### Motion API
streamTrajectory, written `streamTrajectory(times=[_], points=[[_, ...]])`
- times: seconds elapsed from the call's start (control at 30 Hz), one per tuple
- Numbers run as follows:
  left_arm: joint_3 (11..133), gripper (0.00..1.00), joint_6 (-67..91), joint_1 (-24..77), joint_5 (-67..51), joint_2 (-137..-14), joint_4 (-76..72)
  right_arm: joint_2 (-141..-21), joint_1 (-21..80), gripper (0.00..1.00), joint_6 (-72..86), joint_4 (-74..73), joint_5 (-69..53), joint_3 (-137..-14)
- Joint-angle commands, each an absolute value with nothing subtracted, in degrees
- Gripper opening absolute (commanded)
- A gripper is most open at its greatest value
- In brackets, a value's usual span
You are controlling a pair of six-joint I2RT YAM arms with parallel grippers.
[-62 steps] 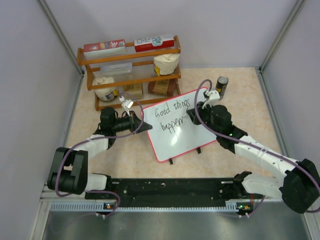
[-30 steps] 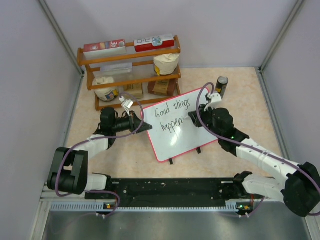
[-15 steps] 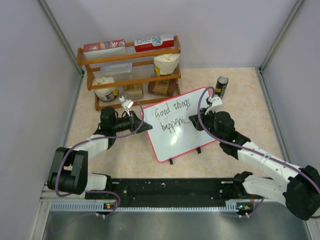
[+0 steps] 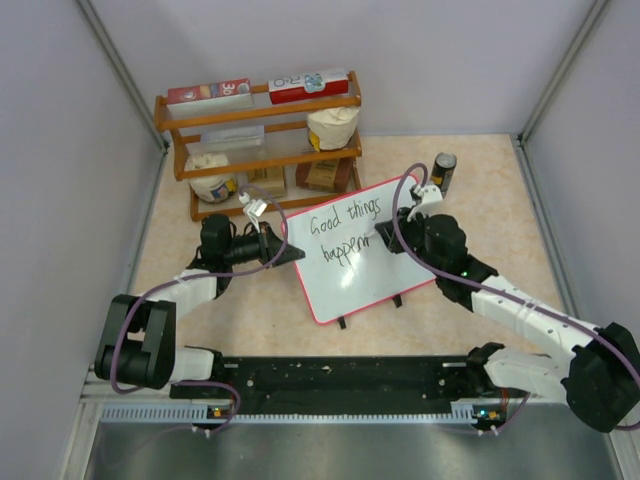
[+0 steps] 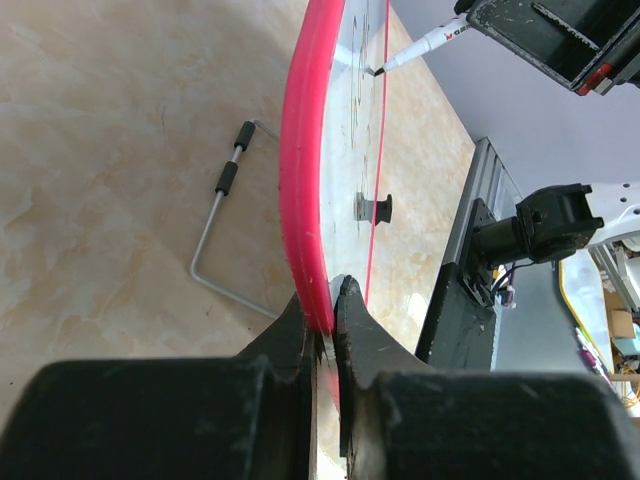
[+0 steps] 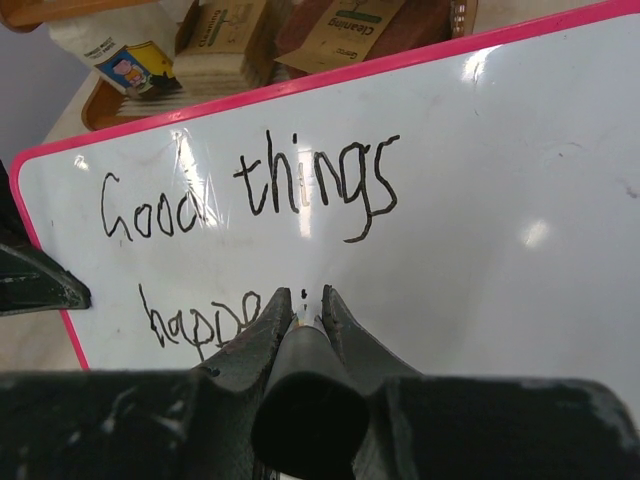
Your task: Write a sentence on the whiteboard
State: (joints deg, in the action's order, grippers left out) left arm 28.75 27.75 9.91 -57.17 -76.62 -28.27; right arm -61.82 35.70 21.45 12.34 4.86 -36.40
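The whiteboard stands tilted mid-table, its frame red-pink. My left gripper is shut on its left edge, and the jaws pinch the frame in the left wrist view. The sentence reads "Good things" over a partial "happe…", the end of that line hidden behind my fingers. My right gripper is shut on a marker, whose tip sits at the board beside a small dot, right of the second line. The white marker shows tip-down on the board.
A wooden shelf rack with boxes and bags stands behind the board. A dark can is at the back right. A bent wire stand lies on the table behind the board. Grey walls close both sides.
The second line has grown by a stroke or two. My right gripper slid right and down along the line, then came back up-left. The left gripper and board stayed still.
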Motion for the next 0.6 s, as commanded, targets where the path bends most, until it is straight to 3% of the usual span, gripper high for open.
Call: streamTrajectory(times=[0.0,0.57], points=[[25.8,0.00,13.9,12.0,-56.3,-77.7,-22.9,-62.4,34.5,0.00,20.9,12.7,7.2,-39.0],[25.9,0.00,13.9,11.9,-56.3,-77.9,-22.9,-60.8,33.6,0.00,20.6,10.4,8.1,-36.6]])
